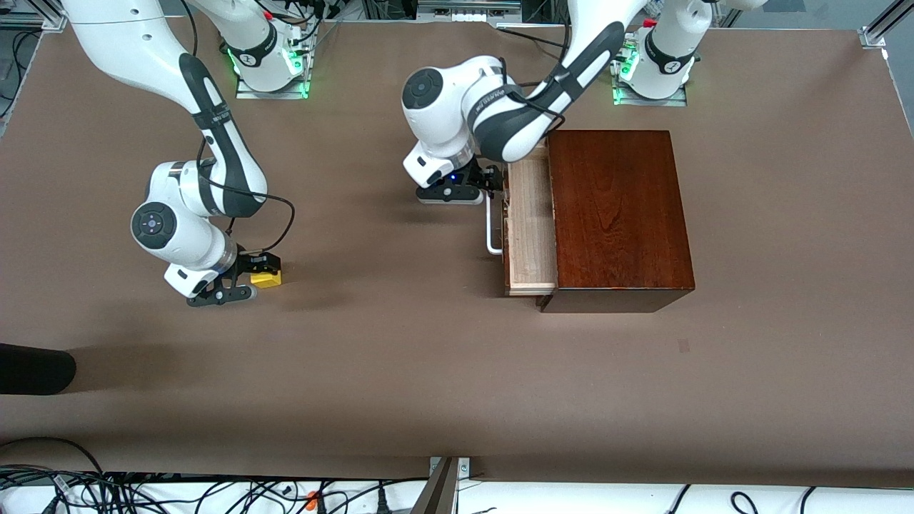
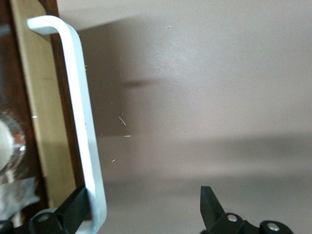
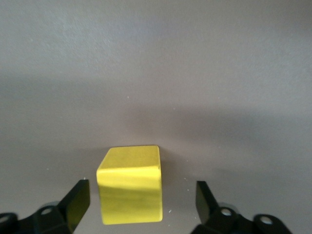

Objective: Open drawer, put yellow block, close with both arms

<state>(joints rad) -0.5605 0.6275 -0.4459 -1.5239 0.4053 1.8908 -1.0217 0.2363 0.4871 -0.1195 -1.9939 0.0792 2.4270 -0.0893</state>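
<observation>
The yellow block (image 1: 267,278) (image 3: 130,190) lies on the brown table toward the right arm's end. My right gripper (image 1: 255,269) (image 3: 142,200) is down around it, open, with a gap between each finger and the block. The drawer (image 1: 532,221) is pulled partly out of the dark wooden box (image 1: 618,210), showing its pale tray. Its white handle (image 1: 491,228) (image 2: 83,122) runs just inside one finger (image 2: 73,210) of my left gripper (image 1: 493,180) (image 2: 142,208). That gripper is open at the handle's end nearer the bases, and nothing else is between its fingers.
A dark object (image 1: 36,368) pokes in at the table's edge toward the right arm's end. Cables (image 1: 143,492) lie along the table's near edge. Bare brown table (image 1: 400,343) stretches between the block and the box.
</observation>
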